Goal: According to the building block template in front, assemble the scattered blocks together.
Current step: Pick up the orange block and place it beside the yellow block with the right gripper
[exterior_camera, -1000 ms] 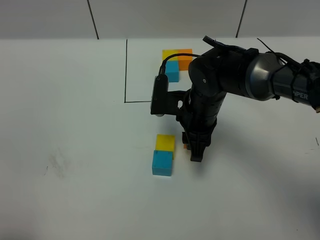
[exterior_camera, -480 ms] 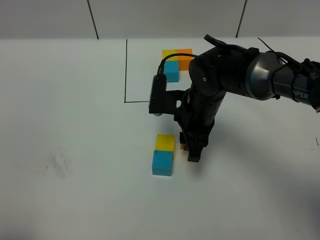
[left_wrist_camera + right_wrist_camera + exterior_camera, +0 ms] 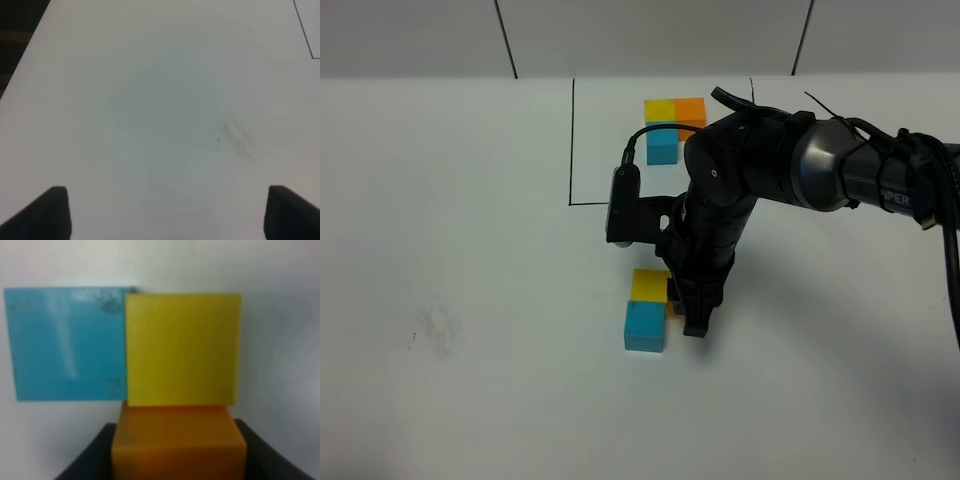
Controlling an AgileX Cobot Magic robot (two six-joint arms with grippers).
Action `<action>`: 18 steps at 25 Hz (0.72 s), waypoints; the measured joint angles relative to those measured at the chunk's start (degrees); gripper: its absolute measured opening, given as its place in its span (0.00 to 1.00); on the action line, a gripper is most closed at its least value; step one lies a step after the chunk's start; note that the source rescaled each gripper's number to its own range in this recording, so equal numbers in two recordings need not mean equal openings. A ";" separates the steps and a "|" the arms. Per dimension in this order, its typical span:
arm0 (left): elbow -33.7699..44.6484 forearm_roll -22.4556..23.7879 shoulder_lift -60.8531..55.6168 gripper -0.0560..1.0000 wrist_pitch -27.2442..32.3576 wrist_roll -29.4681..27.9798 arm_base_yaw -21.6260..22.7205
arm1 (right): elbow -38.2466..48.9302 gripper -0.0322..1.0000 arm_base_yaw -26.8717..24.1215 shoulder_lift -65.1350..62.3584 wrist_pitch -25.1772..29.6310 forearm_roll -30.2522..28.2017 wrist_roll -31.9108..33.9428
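Note:
The template sits at the back inside a thin black drawn rectangle (image 3: 572, 140): a yellow cube (image 3: 659, 108), an orange cube (image 3: 691, 111) and a blue cube (image 3: 662, 148) joined in an L. Of the scattered blocks, the yellow block (image 3: 650, 285) and the sky-blue block (image 3: 644, 328) lie side by side. My right gripper (image 3: 686, 312) is shut on the orange block (image 3: 674, 306), mostly hidden there. In the right wrist view the orange block (image 3: 177, 440) sits between the fingers against the yellow block (image 3: 182, 347), with the blue block (image 3: 67, 342) beside it. My left gripper (image 3: 170, 215) is open and empty over bare table.
The right arm (image 3: 770, 160) reaches in from the right, low over the table, and hides part of the rectangle. A faint grey smudge (image 3: 435, 325) marks the table at the left. A corner of the black line (image 3: 305, 30) shows in the left wrist view.
My right gripper has moved left with the orange block, bringing it up against the yellow block. The yellow and blue blocks have not moved.

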 joint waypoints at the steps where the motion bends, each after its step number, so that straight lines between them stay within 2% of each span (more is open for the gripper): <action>1: 0.00 0.00 0.00 0.68 0.00 0.00 0.00 | -0.05 0.07 0.00 0.23 -0.35 0.00 -0.01; 18: 0.00 0.00 0.00 0.68 0.00 0.00 0.00 | -0.05 0.07 0.00 2.52 -4.82 -0.52 -1.10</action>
